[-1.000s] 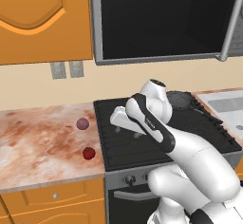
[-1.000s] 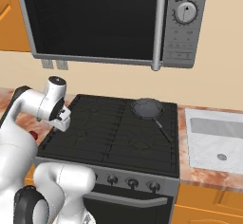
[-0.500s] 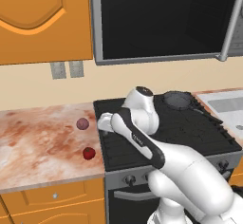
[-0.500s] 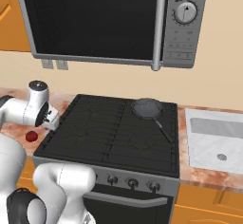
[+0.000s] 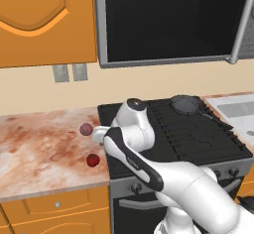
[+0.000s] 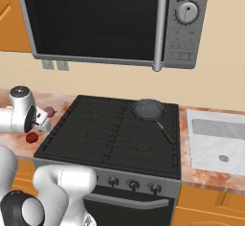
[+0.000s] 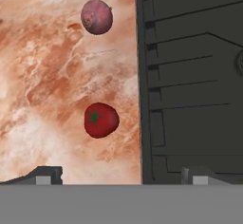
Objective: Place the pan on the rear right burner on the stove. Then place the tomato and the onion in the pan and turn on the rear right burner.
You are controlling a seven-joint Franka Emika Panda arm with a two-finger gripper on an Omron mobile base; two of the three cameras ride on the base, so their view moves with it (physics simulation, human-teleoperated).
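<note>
The pan [image 6: 148, 109] is sitting on the rear right burner [image 6: 154, 111] of the stove [image 6: 95, 143], in the upper right part of the cooktop in the right base view, its long black handle running down and to the right across the grate. In the left base view the pan [image 5: 184, 104] is lying at the upper right of the stove [image 5: 208, 144], right of the frame's centre.

The tomato [image 5: 93, 160] is resting on the marbled surface [image 5: 39, 153] just left of the stove's edge, left of centre in the left base view. The onion [image 5: 86, 129] is lying above it in that frame, nearer the back wall, and the two are apart from each other. In the right base view the tomato [image 6: 31, 137] is showing at the left edge, just below the white wrist, and the onion [image 6: 50, 111] is peeking out a little above and to the right of it.

In the hand view the tomato [image 7: 101, 119] is sitting just left of centre with its green stem star facing the camera, the onion [image 7: 97, 16] is at the upper left, and the stove [image 7: 194, 76] is taking up the right side.

The hand [image 7: 122, 174] is hanging released above the surface, its two tips standing far apart at the bottom of the hand view, one over the marbled surface [image 7: 42, 76] and one over the grate, grasping nothing. The tomato is lying above the gap between them in that frame, untouched.
</note>
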